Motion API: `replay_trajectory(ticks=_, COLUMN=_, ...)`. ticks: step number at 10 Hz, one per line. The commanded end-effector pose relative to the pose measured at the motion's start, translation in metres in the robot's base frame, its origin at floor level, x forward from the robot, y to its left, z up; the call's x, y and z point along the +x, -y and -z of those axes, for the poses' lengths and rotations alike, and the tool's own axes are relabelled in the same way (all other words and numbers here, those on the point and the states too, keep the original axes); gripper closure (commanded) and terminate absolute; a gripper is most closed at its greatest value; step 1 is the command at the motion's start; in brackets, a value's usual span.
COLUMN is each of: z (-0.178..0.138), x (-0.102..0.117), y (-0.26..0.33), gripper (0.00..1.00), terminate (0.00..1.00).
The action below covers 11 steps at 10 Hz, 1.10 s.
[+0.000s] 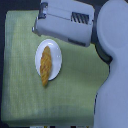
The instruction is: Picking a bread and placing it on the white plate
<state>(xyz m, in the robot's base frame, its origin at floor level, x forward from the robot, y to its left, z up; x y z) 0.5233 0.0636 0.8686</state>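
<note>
**Bread lying on the white plate, arm overhead**

The robot arm (112, 55) is the biggest thing in the exterior view, a pale grey-white bulk filling that view's right side from top to bottom, with a boxy section reaching across the top toward the view's left. That boxy section ends at the hand (42, 21), near the upper edge of the cloth; the picture is too blurred there to make out its fingers, so I cannot tell whether it is open or closed. It holds nothing that can be seen, and it sits apart from the plate, above it in the picture.

A light green cloth (20, 85) covers most of the counter (2, 60), which shows only as a dark strip along the view's left edge.

The white plate (56, 56) rests on the cloth, left of centre and in the upper half. The bread (45, 65) lies across the plate on a slant, its upper end on the dish and its lower end hanging past the rim onto the cloth.
</note>
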Motion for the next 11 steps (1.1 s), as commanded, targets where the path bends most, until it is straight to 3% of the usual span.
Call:
replay_trajectory(ticks=1, z=-0.037, x=0.029, y=0.065, gripper=0.00, terminate=0.00)
replay_trajectory(ticks=8, z=-0.049, x=0.003, y=0.205, gripper=0.00, terminate=0.00)
replay_trajectory(ticks=11, z=-0.049, x=-0.021, y=0.258, gripper=0.00, terminate=0.00)
